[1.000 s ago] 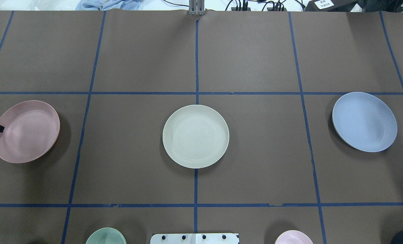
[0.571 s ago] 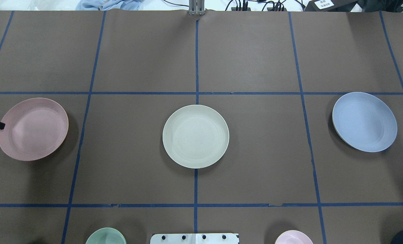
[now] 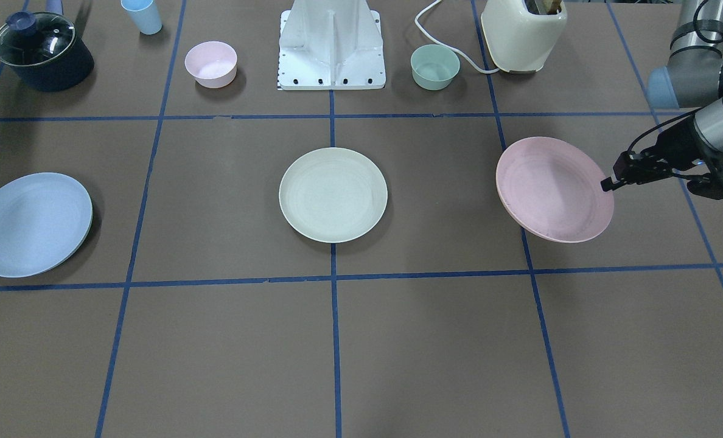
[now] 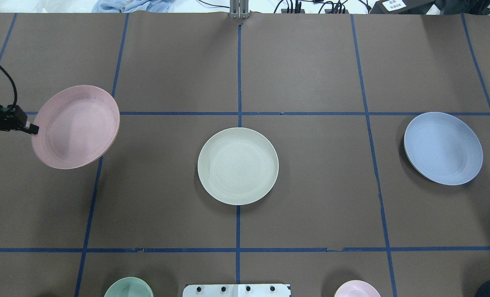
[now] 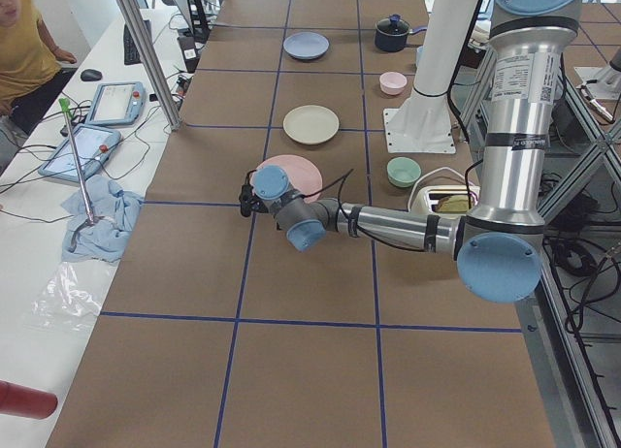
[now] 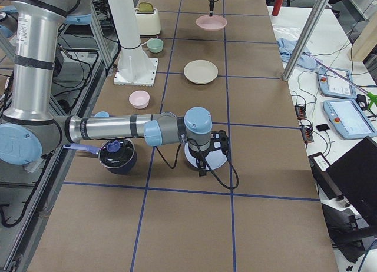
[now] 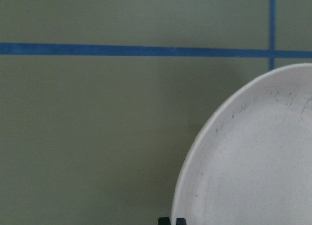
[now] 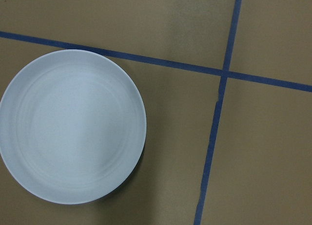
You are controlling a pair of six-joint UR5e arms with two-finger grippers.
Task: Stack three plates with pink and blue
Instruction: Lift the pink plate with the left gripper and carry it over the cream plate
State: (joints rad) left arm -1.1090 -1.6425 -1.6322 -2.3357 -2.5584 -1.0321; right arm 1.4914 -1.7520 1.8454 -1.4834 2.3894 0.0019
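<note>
Left claw (image 3: 608, 182): I have it pinched shut on one rim of the pale pink, dark-specked round matte plate (image 4: 76, 127).
Pink plate's place: in the air over my left end of the brown bench (image 4: 311, 206), well apart from the cream-white round plate (image 4: 237, 166) at centre.
Light blue round plate (image 4: 443, 148): flat on the bench, far to my right.
Right claw (image 6: 206, 160): wide open.
Risk: held by one edge, the plate may pivot or slip if I swing hard. A tilted landing could nudge the cream plate or seat askew.
Facing: hollow side up, slightly tilted, free edge toward the cream plate.
Long axis: none, because it is round.
</note>
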